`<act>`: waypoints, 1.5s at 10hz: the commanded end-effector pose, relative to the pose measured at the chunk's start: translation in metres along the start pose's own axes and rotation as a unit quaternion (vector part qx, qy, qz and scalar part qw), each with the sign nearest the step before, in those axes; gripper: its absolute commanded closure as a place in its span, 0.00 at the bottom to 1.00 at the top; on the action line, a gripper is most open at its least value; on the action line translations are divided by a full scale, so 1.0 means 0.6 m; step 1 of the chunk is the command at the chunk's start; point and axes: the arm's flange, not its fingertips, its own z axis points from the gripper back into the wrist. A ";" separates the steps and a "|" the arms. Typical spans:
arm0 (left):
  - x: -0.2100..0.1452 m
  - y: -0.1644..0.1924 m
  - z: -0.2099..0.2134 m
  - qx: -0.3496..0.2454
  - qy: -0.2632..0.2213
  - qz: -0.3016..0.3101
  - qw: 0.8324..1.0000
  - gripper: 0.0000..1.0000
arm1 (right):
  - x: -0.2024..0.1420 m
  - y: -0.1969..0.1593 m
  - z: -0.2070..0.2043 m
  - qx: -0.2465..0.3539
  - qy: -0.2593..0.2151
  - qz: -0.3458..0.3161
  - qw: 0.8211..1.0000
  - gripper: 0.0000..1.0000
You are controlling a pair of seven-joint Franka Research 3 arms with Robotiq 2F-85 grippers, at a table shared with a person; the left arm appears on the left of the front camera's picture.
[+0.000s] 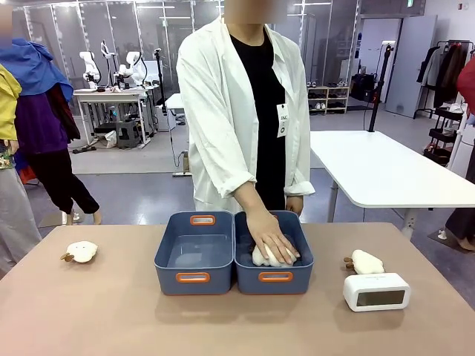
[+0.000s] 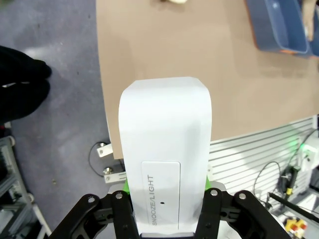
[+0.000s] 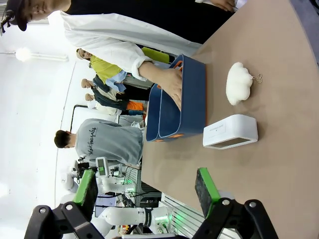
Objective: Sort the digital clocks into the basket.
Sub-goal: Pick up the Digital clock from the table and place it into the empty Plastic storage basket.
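Smooth white rounded clock (image 2: 167, 164) is pinched by the left gripper (image 2: 167, 219); right gripper (image 3: 149, 191) is spread, another clock (image 3: 230, 132) at two o'clock.

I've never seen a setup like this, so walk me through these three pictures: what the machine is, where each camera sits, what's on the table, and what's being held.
This is a two-armed robot sharing a table with a person. The front picture looks across the table from the robot's side. Two blue bins stand side by side: the left bin and the right bin, where the person's hand presses a white plush toy. Another plush toy lies at the left, a third at the right, beside a digital clock.

The other two pictures come from cameras on the robot's wrists. The left gripper is shut on a second digital clock, its SNOOZE/LIGHT button facing the camera. The right gripper is open and empty, its green pads apart.
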 end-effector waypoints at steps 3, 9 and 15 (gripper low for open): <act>0.014 -0.097 0.032 0.030 0.027 -0.061 0.997 0.50 | -0.004 0.003 0.005 0.000 0.003 0.011 1.000 0.00; 0.169 -0.472 -0.042 0.033 0.125 -0.041 0.991 0.50 | -0.004 0.003 0.005 0.000 0.003 0.011 1.000 0.00; 0.300 -0.651 -0.274 0.009 0.093 0.002 0.996 0.50 | -0.004 0.003 0.005 0.000 0.003 0.011 1.000 0.00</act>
